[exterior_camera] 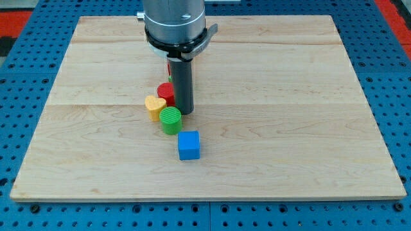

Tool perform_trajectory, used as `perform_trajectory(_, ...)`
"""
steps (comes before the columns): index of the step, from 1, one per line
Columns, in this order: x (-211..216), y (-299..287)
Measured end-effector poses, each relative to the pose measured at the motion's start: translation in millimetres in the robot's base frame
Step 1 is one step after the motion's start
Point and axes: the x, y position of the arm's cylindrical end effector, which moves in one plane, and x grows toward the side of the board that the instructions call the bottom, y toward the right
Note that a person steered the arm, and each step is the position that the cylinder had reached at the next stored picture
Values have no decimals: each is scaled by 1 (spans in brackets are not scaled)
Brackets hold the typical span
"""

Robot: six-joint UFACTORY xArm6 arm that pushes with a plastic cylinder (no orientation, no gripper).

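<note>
Where the rod [182, 83] meets the board [289, 77], my tip [184, 112] is seen just beside the green cylinder [170, 120], with the red block [165, 90] and yellow heart [154, 106] near; nothing is grasped.

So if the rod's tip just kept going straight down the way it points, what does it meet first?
My tip already sits at the wooden board, so the board itself. The green cylinder is right beside it, seemingly touching, with the yellow heart and red block close by.
</note>
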Motion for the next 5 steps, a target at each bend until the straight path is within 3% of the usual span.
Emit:
perform_trajectory(2, 36, 1)
perform_trajectory(3, 26, 27)
perform_trajectory(4, 57, 67)
perform_trajectory(5, 81, 68)
